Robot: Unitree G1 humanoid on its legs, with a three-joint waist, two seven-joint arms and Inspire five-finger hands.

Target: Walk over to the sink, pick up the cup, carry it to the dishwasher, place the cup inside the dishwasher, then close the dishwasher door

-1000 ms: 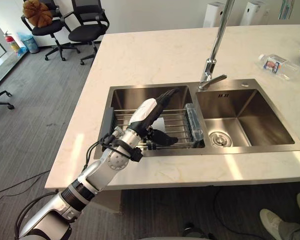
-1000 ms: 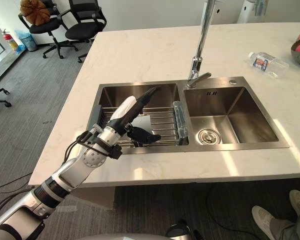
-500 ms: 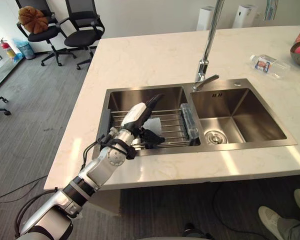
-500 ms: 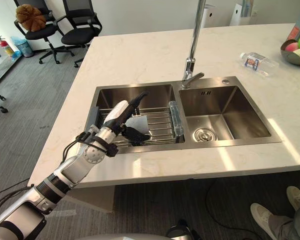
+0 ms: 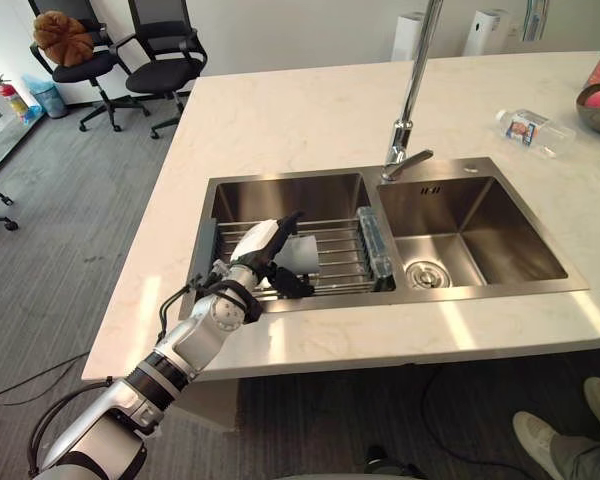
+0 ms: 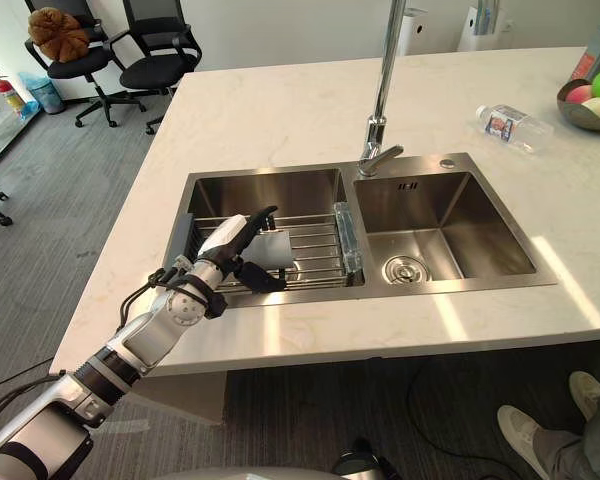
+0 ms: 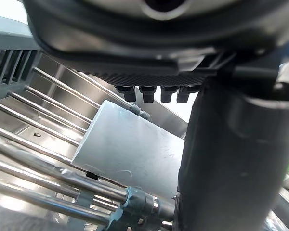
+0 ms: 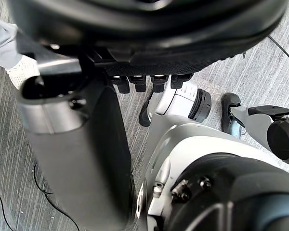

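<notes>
The cup [image 5: 302, 254] lies on its side on the wire rack [image 5: 342, 262] in the sink [image 5: 480, 300], seemingly along the bars, just beyond the nearer left hand [image 5: 258, 243], whose straight fingers [image 5: 288, 218] spread above it, thumb apart, gripping nothing.

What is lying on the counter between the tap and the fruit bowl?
A clear water bottle, lying on its side; both eye views show it.
</notes>
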